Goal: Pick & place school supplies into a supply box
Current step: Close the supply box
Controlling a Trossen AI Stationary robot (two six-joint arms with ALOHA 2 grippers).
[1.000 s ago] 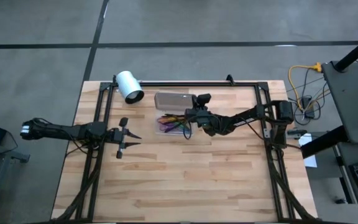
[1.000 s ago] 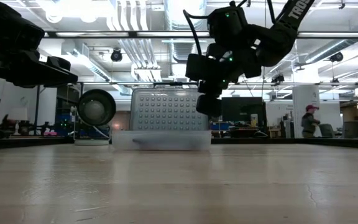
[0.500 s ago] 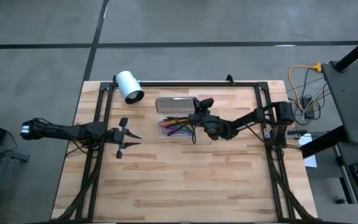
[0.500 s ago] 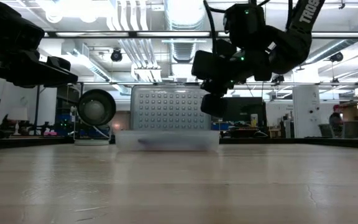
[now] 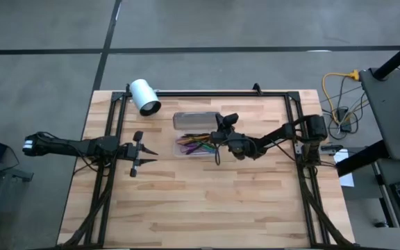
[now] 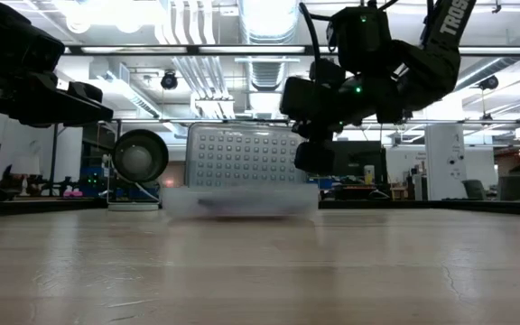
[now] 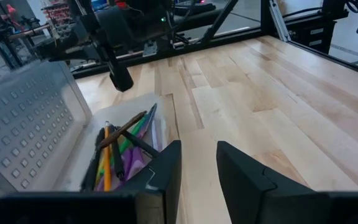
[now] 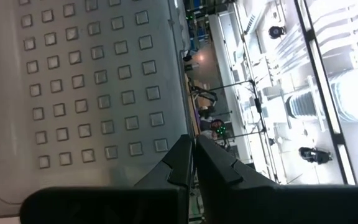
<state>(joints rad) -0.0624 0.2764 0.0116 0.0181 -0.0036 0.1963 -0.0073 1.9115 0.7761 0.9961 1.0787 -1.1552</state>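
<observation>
Open supply case on the far half of a light wooden slatted desk [image 5: 207, 194], right arm at its end.

The small clear rectangular plastic supply box [image 5: 197, 144] lies with its long axis across the desk, left to right; its grey dotted translucent lid [image 6: 242, 157] stands upright along the far edge. The thin coloured pens and pencils [image 7: 120, 150] lie lengthwise inside. The right pincer [image 5: 219, 133] hovers at the box's right end, fingers together. The left pincer [image 5: 149, 153] waits well apart on the left, fingers slightly apart. A white cylinder [image 5: 144, 96] lies near the far-left corner.
</observation>
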